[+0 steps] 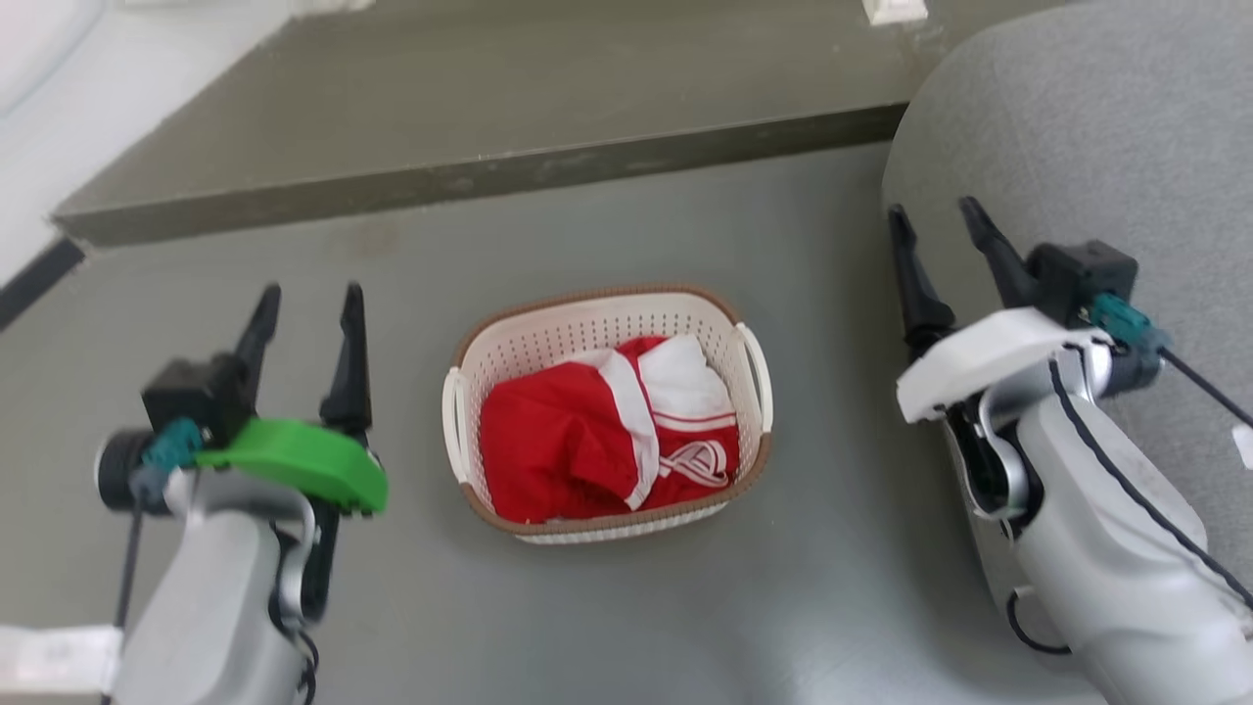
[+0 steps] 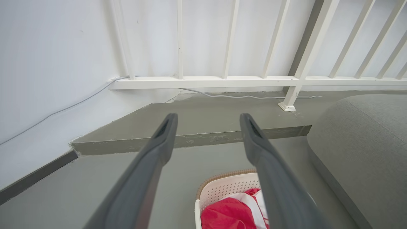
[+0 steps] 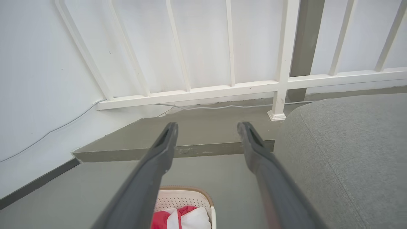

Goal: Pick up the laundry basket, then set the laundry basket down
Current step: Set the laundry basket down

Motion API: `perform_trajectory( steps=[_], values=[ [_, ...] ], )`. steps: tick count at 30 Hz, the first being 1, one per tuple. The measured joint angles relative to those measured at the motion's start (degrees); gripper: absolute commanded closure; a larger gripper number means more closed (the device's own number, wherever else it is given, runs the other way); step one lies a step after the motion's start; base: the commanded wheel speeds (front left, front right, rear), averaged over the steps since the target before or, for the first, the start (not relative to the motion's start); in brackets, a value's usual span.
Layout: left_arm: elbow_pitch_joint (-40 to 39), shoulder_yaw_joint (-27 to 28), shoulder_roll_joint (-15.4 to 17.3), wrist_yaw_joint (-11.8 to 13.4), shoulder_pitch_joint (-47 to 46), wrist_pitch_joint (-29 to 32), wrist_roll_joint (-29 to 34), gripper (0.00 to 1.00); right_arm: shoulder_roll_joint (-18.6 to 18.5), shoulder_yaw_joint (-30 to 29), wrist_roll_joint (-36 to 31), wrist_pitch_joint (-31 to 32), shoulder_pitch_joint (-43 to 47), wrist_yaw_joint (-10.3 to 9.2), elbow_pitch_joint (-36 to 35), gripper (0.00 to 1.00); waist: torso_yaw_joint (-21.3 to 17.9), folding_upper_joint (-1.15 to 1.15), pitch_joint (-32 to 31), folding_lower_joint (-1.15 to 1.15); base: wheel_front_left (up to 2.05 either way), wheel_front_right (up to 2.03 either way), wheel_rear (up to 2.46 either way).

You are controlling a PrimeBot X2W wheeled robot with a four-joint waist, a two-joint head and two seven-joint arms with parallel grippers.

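Grey-green painted floor (image 1: pixel 832 548), bare and flat. A raised concrete step (image 1: pixel 470 176) runs across the far side. A large grey upholstered seat (image 1: pixel 1096 117) crowds the robot's right.

Small cream-white perforated plastic laundry basket (image 1: pixel 548 338), rounded-rectangular with a brown woven-look rim. It stands upright on the floor between the two arms, touching neither.

Crumpled red-and-white fabric garment (image 1: pixel 568 441) fills most of the laundry basket. It lies below the rim and nothing hangs over the edge.

Left hand (image 1: pixel 311 294): fingers parted, empty, beside the basket's left flank and well apart from it. Right hand (image 1: pixel 933 209): fingers likewise spread, empty, raised over the edge of the seat, farther off.

Two white loop handles, one on the left side (image 1: pixel 452 421), one on the right (image 1: pixel 759 367).

Handling judgement:
- Load looks light, thin plastic plus one soft garment.
- Walls probably flex if squeezed, and the smooth plastic may slip.
- Rim and handles look the stiffest parts.
- Best hold is one hand on each loop handle, lifting level so nothing tips out.
- A single-sided grip would likely tilt it.
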Motion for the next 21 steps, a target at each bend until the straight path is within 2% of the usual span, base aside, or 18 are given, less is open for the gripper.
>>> perform_trajectory(
  steps=[10, 21],
  values=[
    [-4.2, 0.8, -0.4, 1.8, 8.2, 0.0, 1.3, 0.0, -0.4, -2.8, -3.1, 0.0, 7.6, -0.69, -6.2, 0.0, -0.2, 0.0, -3.6, 0.0, 0.0, 0.0, 0.0],
    [-8.1, 0.7, -1.1, 2.4, 14.5, 0.0, 3.2, 0.0, 0.1, -3.6, -5.5, 0.0, 15.8, -1.11, -9.6, 0.0, 0.2, 0.0, -5.9, 0.0, 0.0, 0.0, 0.0]
  ],
)
